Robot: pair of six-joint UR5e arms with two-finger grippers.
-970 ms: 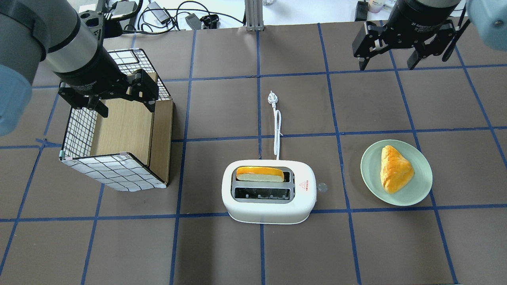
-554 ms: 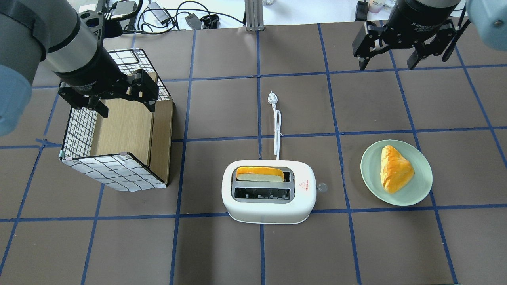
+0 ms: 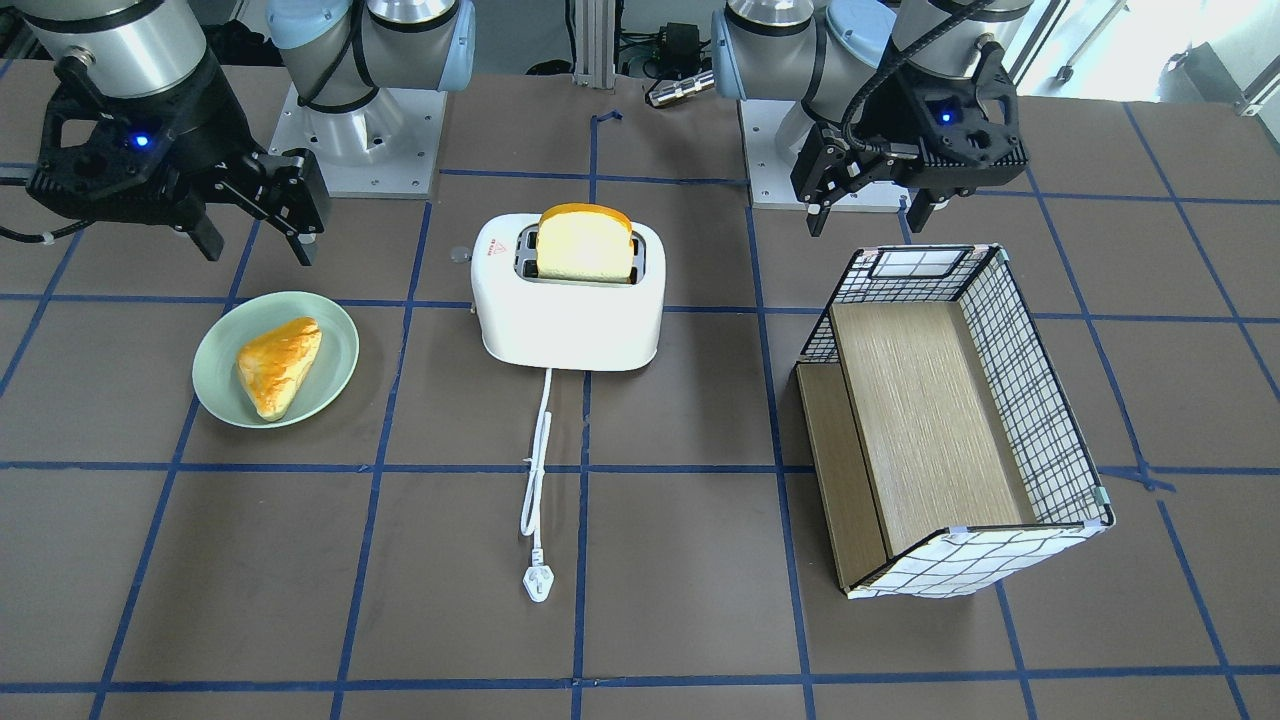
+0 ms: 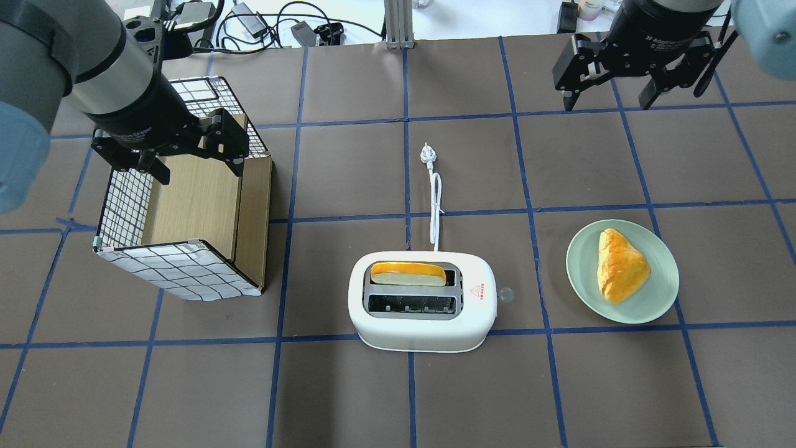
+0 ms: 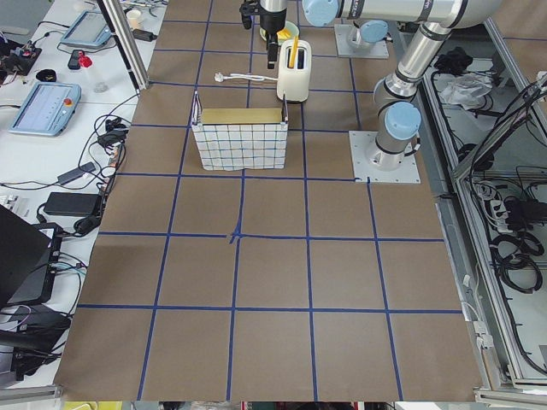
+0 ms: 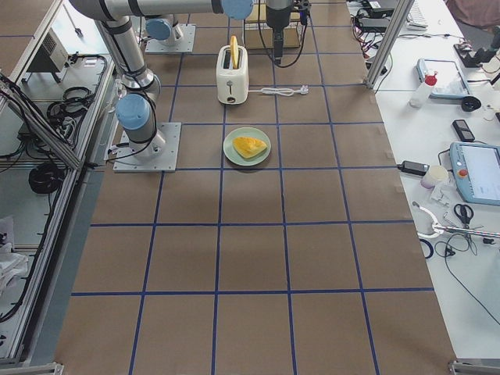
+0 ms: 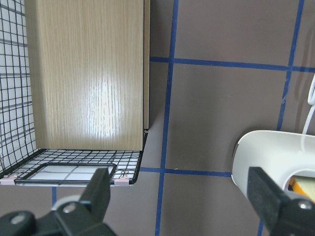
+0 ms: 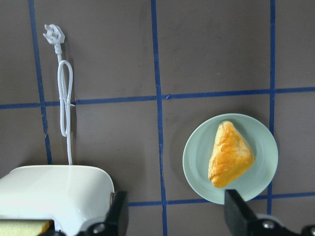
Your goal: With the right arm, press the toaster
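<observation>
The white two-slot toaster (image 4: 423,323) stands mid-table with a slice of bread (image 4: 408,274) upright in its far slot. Its small lever knob (image 4: 505,294) sticks out on the side toward the plate. Its cord and plug (image 4: 428,154) lie stretched away from the robot. The toaster also shows in the front view (image 3: 570,320) and the right wrist view (image 8: 54,191). My right gripper (image 4: 606,99) is open and empty, held high at the far right, well away from the toaster. My left gripper (image 4: 199,171) is open and empty above the basket.
A pale green plate (image 4: 578,274) with a golden pastry (image 4: 619,266) sits right of the toaster. A wire-grid basket (image 4: 180,270) with a wooden insert lies on its side at the left. Cables and devices lie beyond the table's far edge.
</observation>
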